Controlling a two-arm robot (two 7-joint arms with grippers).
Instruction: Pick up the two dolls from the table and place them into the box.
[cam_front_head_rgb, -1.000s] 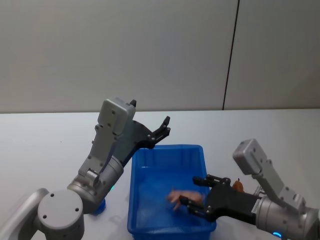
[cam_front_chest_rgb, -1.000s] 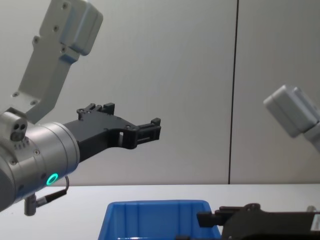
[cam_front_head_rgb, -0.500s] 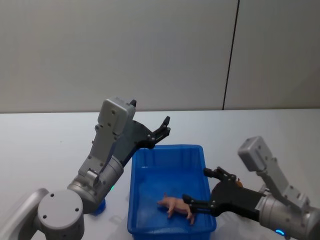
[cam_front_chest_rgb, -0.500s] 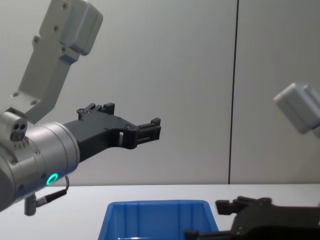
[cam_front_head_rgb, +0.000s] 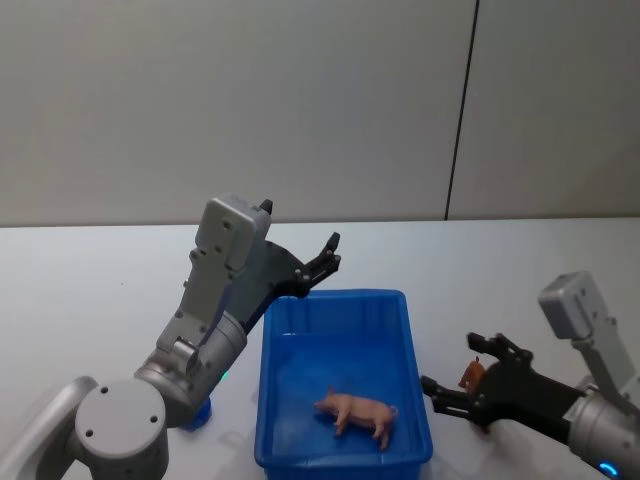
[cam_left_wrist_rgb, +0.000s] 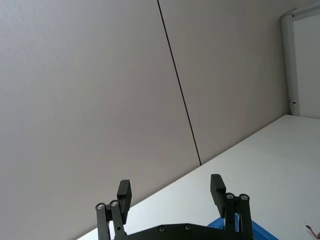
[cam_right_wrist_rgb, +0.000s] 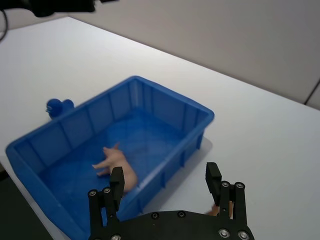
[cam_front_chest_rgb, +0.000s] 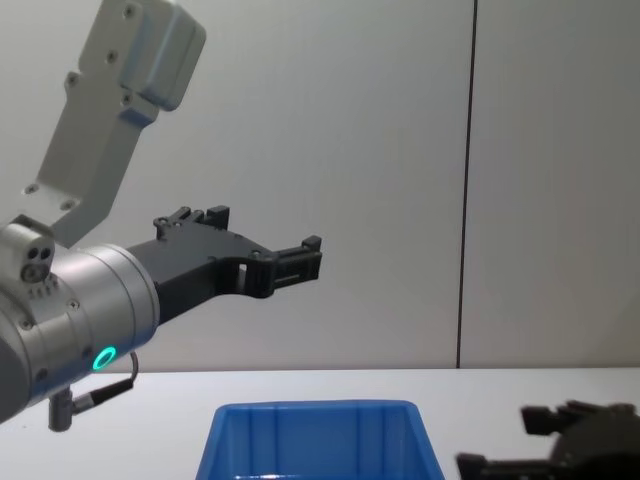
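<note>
Right gripper (cam_front_head_rgb: 448, 362) jaws are spread wide and hold nothing. It sits low, just right of the box (cam_front_head_rgb: 335, 296), and in the wrist view the gripper (cam_right_wrist_rgb: 165, 181) hangs above the box's near wall. 1 pig (cam_front_head_rgb: 355, 410) lies on its side on the box floor, toward the near end, apart from both grippers; we see the same pig (cam_right_wrist_rgb: 117, 162) from the right wrist. 1 orange toy (cam_front_head_rgb: 469, 375) is on the table (cam_front_head_rgb: 80, 270) right of the box, right by the right fingers (cam_front_head_rgb: 495, 347). We can't tell whether it touches them. Left gripper (cam_front_head_rgb: 333, 252) jaws are also released and empty, confirmed in the left wrist view (cam_left_wrist_rgb: 170, 190). It is raised high over the box's far left corner. 1 blue toy (cam_right_wrist_rgb: 59, 106) sits on the table left of the box.
</note>
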